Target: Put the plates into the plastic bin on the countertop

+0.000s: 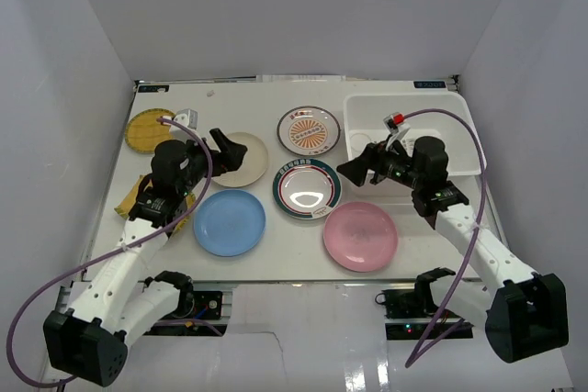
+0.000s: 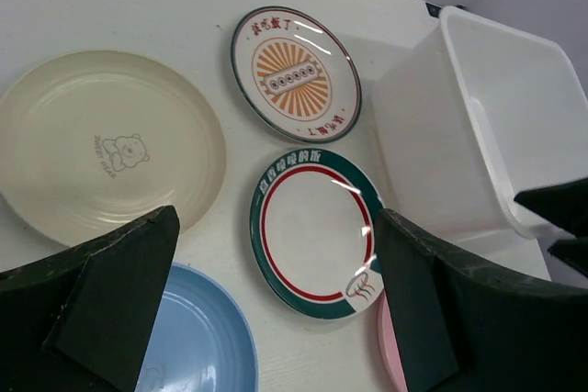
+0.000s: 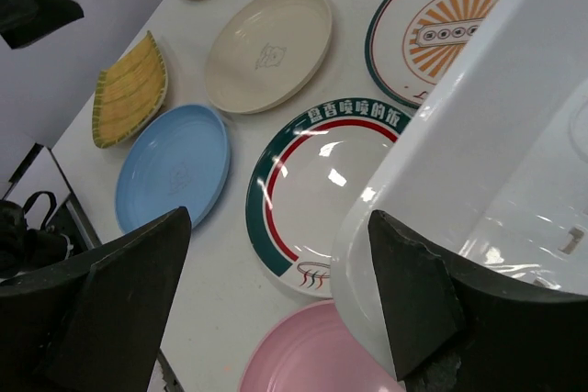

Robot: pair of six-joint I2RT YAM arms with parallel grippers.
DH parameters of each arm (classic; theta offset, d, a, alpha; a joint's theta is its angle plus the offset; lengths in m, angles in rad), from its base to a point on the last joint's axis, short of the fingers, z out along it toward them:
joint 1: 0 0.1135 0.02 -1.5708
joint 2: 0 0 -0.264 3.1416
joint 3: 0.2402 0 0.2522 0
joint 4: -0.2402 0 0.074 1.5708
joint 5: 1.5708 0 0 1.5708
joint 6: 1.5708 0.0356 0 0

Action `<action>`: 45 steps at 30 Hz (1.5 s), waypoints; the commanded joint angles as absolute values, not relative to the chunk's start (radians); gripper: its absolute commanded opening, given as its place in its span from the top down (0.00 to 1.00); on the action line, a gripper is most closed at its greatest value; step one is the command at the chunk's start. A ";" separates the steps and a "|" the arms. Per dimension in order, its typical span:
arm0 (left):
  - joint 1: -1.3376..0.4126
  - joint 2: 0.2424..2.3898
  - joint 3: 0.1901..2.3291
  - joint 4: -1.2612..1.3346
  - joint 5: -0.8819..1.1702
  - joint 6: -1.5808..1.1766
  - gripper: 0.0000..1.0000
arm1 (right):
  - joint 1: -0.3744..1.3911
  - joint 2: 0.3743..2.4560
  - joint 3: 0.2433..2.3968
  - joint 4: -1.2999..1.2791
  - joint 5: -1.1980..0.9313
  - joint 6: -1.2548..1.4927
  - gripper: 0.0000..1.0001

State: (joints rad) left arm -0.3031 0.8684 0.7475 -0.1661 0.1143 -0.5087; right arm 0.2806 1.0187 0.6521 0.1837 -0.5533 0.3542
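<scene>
Six plates lie on the white countertop (image 1: 276, 259): yellow woven (image 1: 149, 129), cream (image 1: 248, 164), blue (image 1: 229, 222), green-rimmed (image 1: 307, 188), orange-sunburst (image 1: 309, 129) and pink (image 1: 360, 235). The white plastic bin (image 1: 459, 126) stands at the back right; no plate shows in it. My left gripper (image 1: 230, 153) hangs open and empty over the cream plate. In the left wrist view, the left gripper (image 2: 276, 227) frames the green-rimmed plate (image 2: 312, 231). My right gripper (image 1: 356, 164) is open and empty at the bin's near-left corner (image 3: 404, 227), above the green-rimmed plate (image 3: 312, 190) and the pink plate (image 3: 312, 355).
A second yellow woven dish (image 1: 127, 199) lies at the left edge under my left arm, and also shows in the right wrist view (image 3: 130, 89). White walls enclose the table on three sides. A small white object (image 1: 186, 117) lies by the back yellow plate.
</scene>
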 commanded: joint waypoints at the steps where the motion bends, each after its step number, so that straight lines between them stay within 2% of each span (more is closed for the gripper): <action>1: -0.299 0.922 0.814 -0.179 -0.036 -0.526 0.02 | 0.359 1.046 0.683 0.250 -0.537 0.328 0.16; 7: -0.295 1.087 0.908 -0.109 -0.118 -0.509 0.03 | 0.506 1.055 0.738 0.233 -0.456 0.299 0.19; 9: -0.243 1.149 0.937 -0.103 -0.111 -0.528 0.06 | 0.561 1.054 0.742 0.233 -0.427 0.285 0.20; 13: -0.037 1.216 0.924 -0.031 0.074 -0.639 0.13 | 0.647 1.068 0.741 0.229 -0.399 0.273 0.22; 15: 0.073 1.256 0.919 -0.022 0.087 -0.658 0.15 | 0.696 1.066 0.733 0.233 -0.379 0.270 0.22; 26: 0.395 1.540 0.896 0.178 0.218 -0.834 0.17 | 0.847 1.121 0.706 0.259 -0.357 0.249 0.22; 41: 0.483 1.859 0.962 0.345 0.258 -0.868 0.19 | 0.854 1.175 0.692 0.249 -0.371 0.216 0.22; 45: 0.483 1.945 0.991 0.377 0.265 -0.874 0.25 | 0.856 1.201 0.693 0.261 -0.367 0.216 0.22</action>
